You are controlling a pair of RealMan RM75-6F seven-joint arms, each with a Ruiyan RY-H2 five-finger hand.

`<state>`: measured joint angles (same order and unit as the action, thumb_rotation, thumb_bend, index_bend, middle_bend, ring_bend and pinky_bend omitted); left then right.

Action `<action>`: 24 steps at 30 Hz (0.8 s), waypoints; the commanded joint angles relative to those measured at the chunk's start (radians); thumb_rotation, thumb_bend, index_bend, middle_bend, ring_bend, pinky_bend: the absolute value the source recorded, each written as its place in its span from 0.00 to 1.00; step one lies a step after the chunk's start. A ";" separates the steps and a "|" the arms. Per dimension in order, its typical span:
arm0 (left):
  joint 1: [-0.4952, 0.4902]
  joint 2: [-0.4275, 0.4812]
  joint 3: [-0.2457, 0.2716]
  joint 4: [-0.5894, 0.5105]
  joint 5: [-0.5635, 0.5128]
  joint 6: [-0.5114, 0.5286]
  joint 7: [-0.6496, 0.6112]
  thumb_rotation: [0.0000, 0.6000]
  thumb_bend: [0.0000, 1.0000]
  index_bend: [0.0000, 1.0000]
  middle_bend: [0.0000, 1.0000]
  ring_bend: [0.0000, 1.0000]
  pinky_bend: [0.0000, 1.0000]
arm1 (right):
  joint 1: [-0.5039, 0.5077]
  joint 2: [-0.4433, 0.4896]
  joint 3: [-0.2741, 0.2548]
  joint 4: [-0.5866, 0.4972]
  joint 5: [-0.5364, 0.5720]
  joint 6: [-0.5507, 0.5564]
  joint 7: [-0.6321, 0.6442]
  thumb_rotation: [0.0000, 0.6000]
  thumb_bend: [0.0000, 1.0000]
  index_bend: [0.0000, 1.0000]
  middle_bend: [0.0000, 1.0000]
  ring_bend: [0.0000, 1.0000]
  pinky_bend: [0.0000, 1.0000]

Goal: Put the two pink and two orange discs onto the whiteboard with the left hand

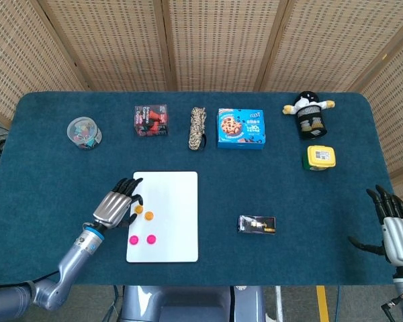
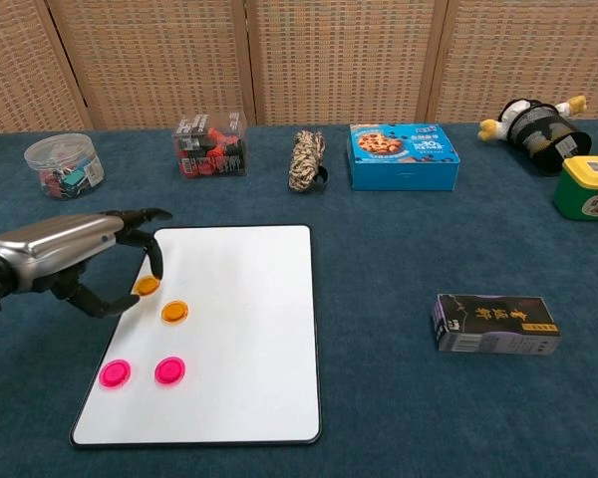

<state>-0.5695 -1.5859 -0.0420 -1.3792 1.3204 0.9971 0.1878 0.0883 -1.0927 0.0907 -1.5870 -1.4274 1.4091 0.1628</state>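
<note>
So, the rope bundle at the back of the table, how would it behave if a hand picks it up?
The rope bundle is probably floppy: it looks like cord wound into a loose hank, so it may sag or unwind. It lies flat and long, so it should not roll. It seems light and rough, so hardly slippery.
</note>
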 commanded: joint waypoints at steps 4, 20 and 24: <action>0.014 -0.025 0.021 0.034 0.011 0.002 -0.006 1.00 0.42 0.81 0.00 0.00 0.00 | -0.001 0.000 -0.001 0.000 -0.002 0.002 0.001 1.00 0.03 0.00 0.00 0.00 0.00; 0.040 -0.034 0.046 0.059 0.052 0.031 0.003 1.00 0.42 0.81 0.00 0.00 0.00 | -0.001 0.001 -0.001 0.000 -0.003 0.003 0.004 1.00 0.03 0.00 0.00 0.00 0.00; 0.045 -0.035 0.045 0.067 0.050 0.035 0.010 1.00 0.42 0.81 0.00 0.00 0.00 | -0.001 0.001 -0.001 0.001 -0.003 0.002 0.005 1.00 0.03 0.00 0.00 0.00 0.00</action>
<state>-0.5244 -1.6211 0.0034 -1.3127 1.3713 1.0317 0.1974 0.0875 -1.0918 0.0892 -1.5862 -1.4309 1.4115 0.1682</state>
